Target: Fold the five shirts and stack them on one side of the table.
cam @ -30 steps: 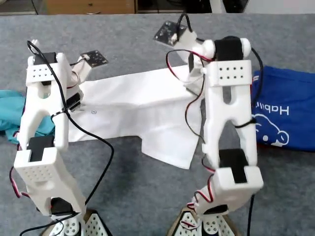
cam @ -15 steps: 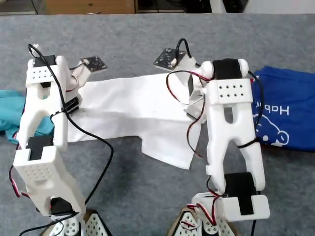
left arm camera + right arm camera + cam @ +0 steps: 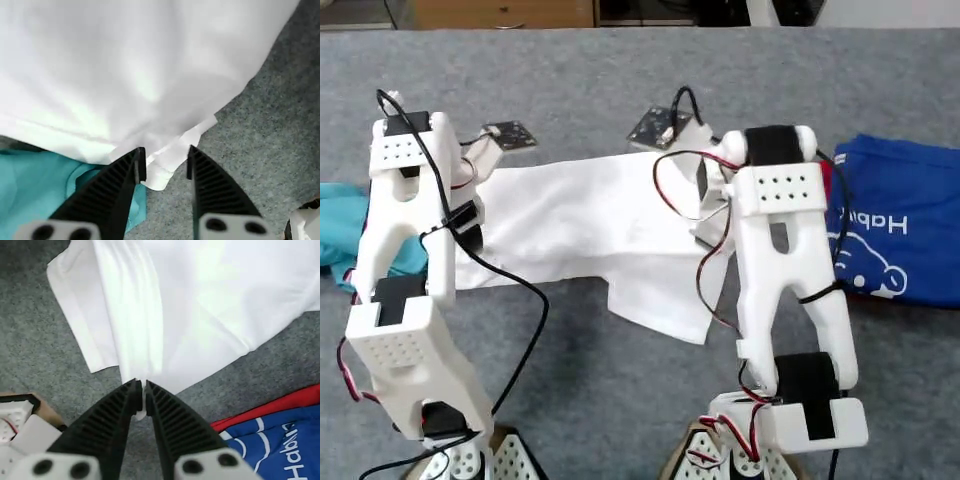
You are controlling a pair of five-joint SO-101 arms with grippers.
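The white shirt (image 3: 580,215) lay spread flat on the grey counter (image 3: 570,90), running crosswise from one arm to the other. One flap of it reached out from its near edge toward the arm bases.

The left gripper (image 3: 165,157) was at the white shirt's end on the left arm's side. Its jaws stood apart, and a folded corner of the shirt's hem lay in the gap between them, over bare counter (image 3: 270,125). I could not tell whether the fingers pressed on that corner.

The right gripper (image 3: 144,385) was at the white shirt's opposite end. Its jaws were nearly together, pinching a thin edge of the white shirt (image 3: 200,300), and creases ran away from the pinch across the cloth.

A teal shirt (image 3: 340,205) lay bunched just beyond the white shirt's left-arm end, and in the left wrist view this teal shirt (image 3: 45,190) ran under the white shirt's (image 3: 125,75) hem.

A blue shirt (image 3: 895,230) with white print lay beyond the white shirt's right-arm end, with a strip of counter (image 3: 30,340) between the two. A red garment (image 3: 280,407) showed along the edge of the blue shirt (image 3: 270,445) that faced the white shirt.
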